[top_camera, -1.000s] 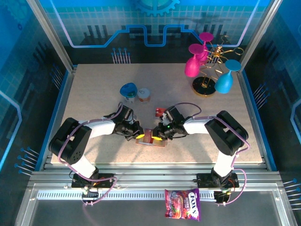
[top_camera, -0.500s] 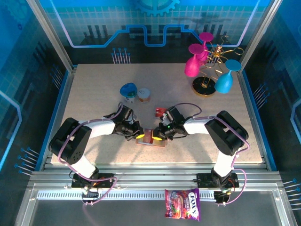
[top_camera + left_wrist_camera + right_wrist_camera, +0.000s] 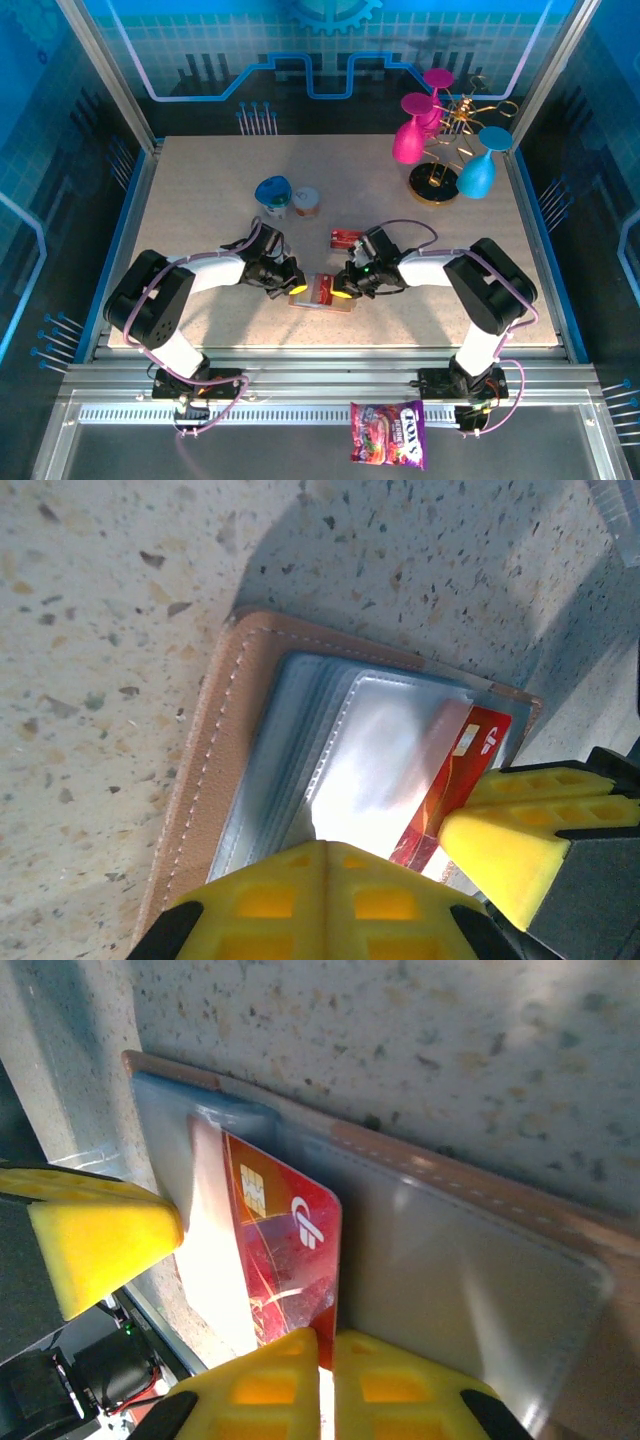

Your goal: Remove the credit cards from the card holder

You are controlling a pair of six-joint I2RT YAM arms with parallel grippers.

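The brown card holder (image 3: 322,293) lies open on the table between both grippers, its pale grey-blue sleeves (image 3: 300,750) facing up. A red credit card (image 3: 285,1255) with a chip and a white mark sticks partway out of a sleeve. My right gripper (image 3: 325,1338) is shut on that card's edge and also appears at the holder's right end (image 3: 342,291). My left gripper (image 3: 325,848) is shut, its tips resting on the clear sleeve at the holder's left end (image 3: 298,289). Another small red card (image 3: 346,238) lies flat on the table behind the holder.
A blue-lidded cup (image 3: 273,193) and a white cup (image 3: 306,201) stand behind the holder. A gold rack with pink and blue glasses (image 3: 440,150) is at the back right. A candy bag (image 3: 388,434) lies on the front ledge. A clear plastic piece (image 3: 620,520) lies nearby.
My right gripper has closed on the red card and shifted a little right and toward the front, uncovering the loose red card behind it. The left arm has not moved.
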